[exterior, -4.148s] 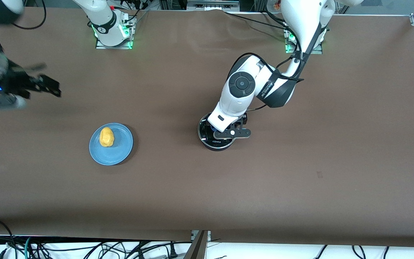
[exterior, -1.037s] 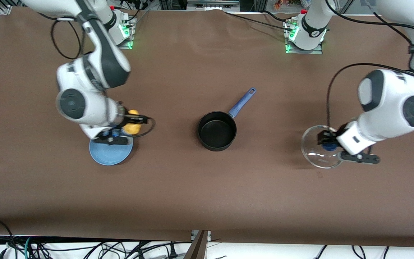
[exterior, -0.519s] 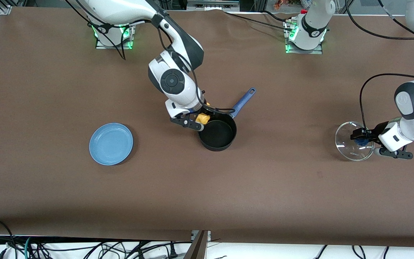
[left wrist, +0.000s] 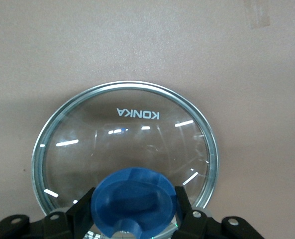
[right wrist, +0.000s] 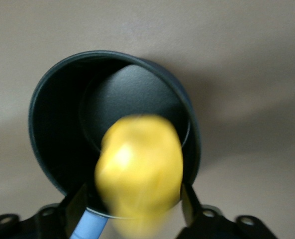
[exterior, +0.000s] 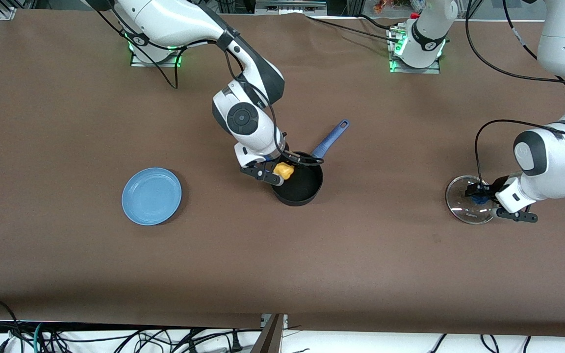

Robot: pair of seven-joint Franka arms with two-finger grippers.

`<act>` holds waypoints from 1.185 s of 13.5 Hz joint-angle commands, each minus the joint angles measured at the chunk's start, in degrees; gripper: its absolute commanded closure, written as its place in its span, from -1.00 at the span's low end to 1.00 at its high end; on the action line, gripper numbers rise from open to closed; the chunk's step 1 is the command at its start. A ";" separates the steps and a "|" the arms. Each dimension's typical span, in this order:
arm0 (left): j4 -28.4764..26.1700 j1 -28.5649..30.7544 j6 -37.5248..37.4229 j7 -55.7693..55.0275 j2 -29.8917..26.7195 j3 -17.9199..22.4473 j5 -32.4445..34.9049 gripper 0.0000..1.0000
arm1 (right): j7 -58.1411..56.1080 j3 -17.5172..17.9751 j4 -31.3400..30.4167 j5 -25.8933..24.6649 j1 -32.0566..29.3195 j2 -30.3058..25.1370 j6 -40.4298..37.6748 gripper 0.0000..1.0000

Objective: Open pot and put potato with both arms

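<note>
The black pot (exterior: 303,190) stands open mid-table, its blue handle (exterior: 330,139) pointing toward the robots' bases. My right gripper (exterior: 282,172) is opening and letting go of the yellow potato (exterior: 285,170) over the pot's rim at the right arm's end. In the right wrist view the potato (right wrist: 140,164) is blurred between the fingers, above the pot's dark inside (right wrist: 132,94). My left gripper (exterior: 478,196) is shut on the blue knob (left wrist: 132,199) of the glass lid (exterior: 461,208), which is low over the table at the left arm's end. The lid (left wrist: 127,134) reads KONKA.
An empty blue plate (exterior: 151,196) lies on the brown table toward the right arm's end, about as near the front camera as the pot. Cables run along the table's front edge (exterior: 282,318) and near both arm bases.
My right gripper carried the potato from the plate to the pot and has now come lower over its rim. My left gripper took the lid toward the left arm's end and lowered it.
</note>
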 commanded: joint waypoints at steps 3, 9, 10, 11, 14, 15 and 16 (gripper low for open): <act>1.42 0.25 -6.53 1.01 -5.08 0.08 -0.17 -1.00 | 0.77 -0.44 4.92 0.29 -0.24 -0.49 -3.17 -0.99; 7.47 -3.08 -24.54 -7.47 -17.91 -0.44 5.53 -1.00 | -18.33 -10.72 4.75 -1.21 -6.64 -11.55 -20.47 -0.99; 10.10 -4.14 -28.94 -9.95 -19.24 -0.44 5.72 -1.00 | -23.26 -11.25 4.66 -0.95 -8.92 -13.40 -23.81 -0.99; 12.74 -4.49 -32.72 -10.50 -20.29 -0.44 5.72 -1.00 | -25.84 -11.52 4.49 -0.94 -11.03 -15.50 -26.98 -0.99; 17.58 -6.16 -41.26 -10.76 -23.37 -0.44 7.82 -1.00 | -36.01 -15.45 -0.94 -1.03 -13.78 -24.63 -33.67 -0.99; 18.81 -6.52 -43.37 -10.85 -24.08 -0.44 8.09 -1.00 | -41.89 -18.17 -4.09 -1.12 -13.78 -28.14 -34.99 -0.99; 19.44 -6.69 -44.35 -11.72 -25.30 -0.53 8.10 -1.00 | -45.95 -20.55 -7.17 -1.21 -13.78 -31.23 -35.79 -0.99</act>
